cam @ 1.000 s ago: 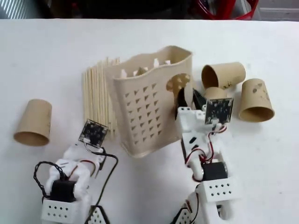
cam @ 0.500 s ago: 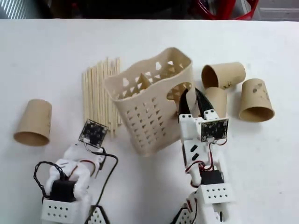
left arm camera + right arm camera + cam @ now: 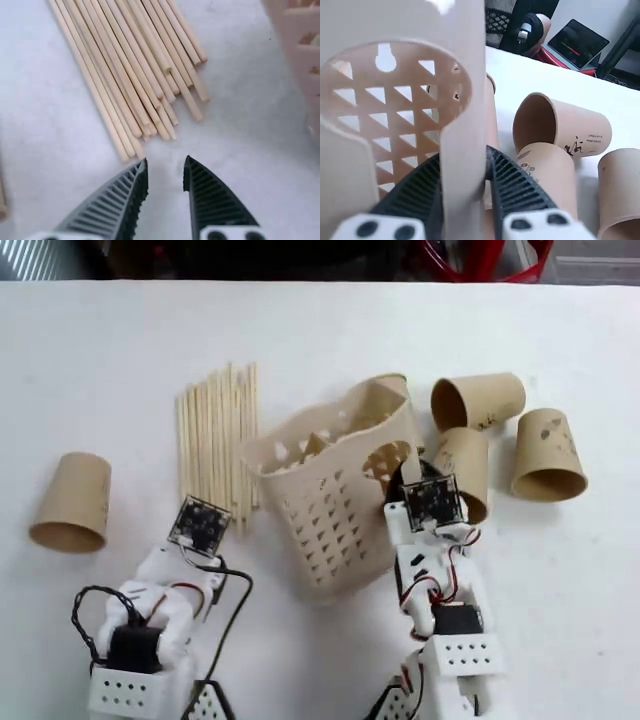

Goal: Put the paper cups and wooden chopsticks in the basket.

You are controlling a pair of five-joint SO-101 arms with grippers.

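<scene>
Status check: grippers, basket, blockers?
Right gripper shut on basket wall, basket tilted. Left gripper open, empty, near chopsticks. Cups loose beside basket, one close by right gripper.

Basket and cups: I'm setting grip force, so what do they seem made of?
The basket looks like moulded plastic, beige and matte, pierced with neat triangular holes. The cups look like brown paper or thin card, matte, with thin walls at the open mouth.

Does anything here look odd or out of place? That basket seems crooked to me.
Yes. The basket is tipped rather than standing flat, with the right gripper pinching its side wall. Near it, a paper cup lies on its side on the table, mouth open sideways.
</scene>
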